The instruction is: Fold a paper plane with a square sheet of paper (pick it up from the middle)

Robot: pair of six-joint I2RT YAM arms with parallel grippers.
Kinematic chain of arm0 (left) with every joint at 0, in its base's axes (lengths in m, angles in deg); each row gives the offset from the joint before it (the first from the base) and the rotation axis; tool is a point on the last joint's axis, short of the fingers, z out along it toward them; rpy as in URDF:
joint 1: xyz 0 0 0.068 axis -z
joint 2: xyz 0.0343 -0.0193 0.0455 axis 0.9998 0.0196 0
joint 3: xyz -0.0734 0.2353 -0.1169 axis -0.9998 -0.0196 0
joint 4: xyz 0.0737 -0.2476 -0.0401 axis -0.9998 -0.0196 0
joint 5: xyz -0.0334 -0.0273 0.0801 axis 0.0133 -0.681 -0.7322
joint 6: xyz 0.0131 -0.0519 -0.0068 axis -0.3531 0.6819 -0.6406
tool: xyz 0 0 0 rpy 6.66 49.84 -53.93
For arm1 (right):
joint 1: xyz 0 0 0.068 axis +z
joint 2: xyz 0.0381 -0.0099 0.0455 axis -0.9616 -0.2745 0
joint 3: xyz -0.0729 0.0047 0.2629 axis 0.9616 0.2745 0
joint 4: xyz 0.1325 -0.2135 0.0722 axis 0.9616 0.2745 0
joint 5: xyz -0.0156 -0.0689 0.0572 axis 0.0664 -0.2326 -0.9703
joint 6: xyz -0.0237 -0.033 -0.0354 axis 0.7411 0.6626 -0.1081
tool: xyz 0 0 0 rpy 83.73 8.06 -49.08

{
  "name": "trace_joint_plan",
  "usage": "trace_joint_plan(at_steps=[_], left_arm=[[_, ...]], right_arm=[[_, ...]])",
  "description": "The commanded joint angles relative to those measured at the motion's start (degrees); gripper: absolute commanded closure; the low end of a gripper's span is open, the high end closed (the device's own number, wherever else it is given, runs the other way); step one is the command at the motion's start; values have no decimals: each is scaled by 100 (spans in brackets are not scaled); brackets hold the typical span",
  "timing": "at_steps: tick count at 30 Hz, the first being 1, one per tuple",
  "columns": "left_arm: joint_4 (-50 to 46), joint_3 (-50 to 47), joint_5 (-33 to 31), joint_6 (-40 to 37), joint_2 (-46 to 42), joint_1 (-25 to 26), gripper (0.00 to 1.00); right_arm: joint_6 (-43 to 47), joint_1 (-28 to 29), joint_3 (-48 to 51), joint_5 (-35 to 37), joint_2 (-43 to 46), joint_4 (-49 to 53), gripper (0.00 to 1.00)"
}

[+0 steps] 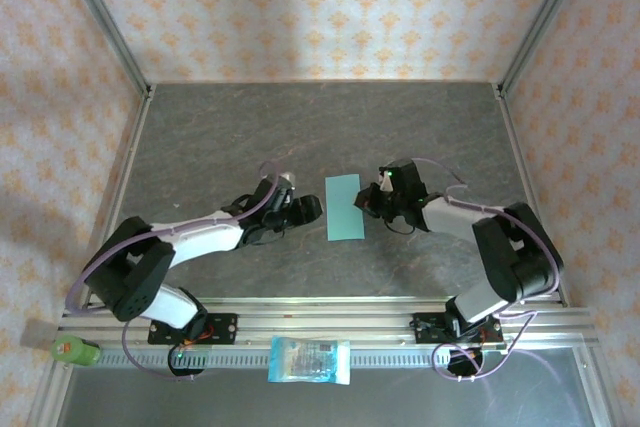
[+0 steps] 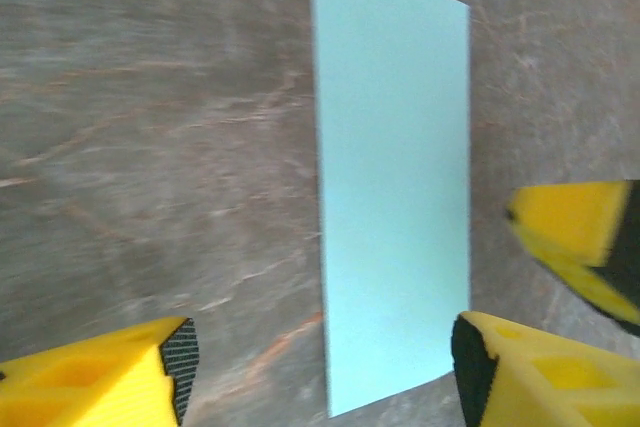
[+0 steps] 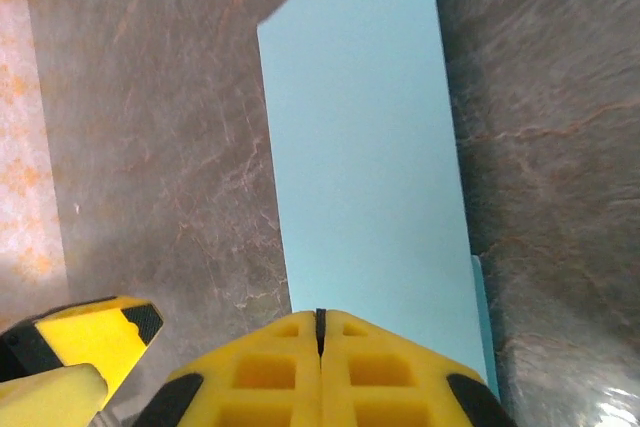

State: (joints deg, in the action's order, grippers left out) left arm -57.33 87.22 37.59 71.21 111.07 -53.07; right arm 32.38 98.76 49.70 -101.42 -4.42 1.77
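Top external sits high behind the arm bases, looking steeply down from far off, whole bench (image 1: 200, 137) in frame. Left wrist looks down past the left hand (image 2: 322, 359) from close range onto the sheet of paper (image 2: 395, 197); right wrist does likewise over the right hand (image 3: 320, 325) from the opposite side. All three share that paper and the bench around it; each wrist view catches the other hand's yellow fingertip.
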Motion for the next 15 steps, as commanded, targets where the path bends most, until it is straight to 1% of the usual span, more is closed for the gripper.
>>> trace_joint_plan(at_steps=[1, 5, 9, 11, 13, 15], left_arm=[[412, 308, 311, 24, 303, 83, 35], [402, 507, 502, -7, 675, 150, 38], [388, 631, 667, -44, 973, 172, 45], [383, 706, 731, -35, 1126, 180, 52], [344, 800, 788, -26, 1283, 188, 57], [345, 886, 860, -39, 1399, 205, 57]], right_arm=[[-7, -52, -21, -401, -327, -270, 98], [81, -185, 189, -314, -546, -311, 98], [152, -355, 450, -415, -704, -421, 98], [187, -407, 554, -458, -721, -475, 98], [186, -458, 662, -579, -772, -603, 97], [170, -484, 714, -657, -819, -699, 97]])
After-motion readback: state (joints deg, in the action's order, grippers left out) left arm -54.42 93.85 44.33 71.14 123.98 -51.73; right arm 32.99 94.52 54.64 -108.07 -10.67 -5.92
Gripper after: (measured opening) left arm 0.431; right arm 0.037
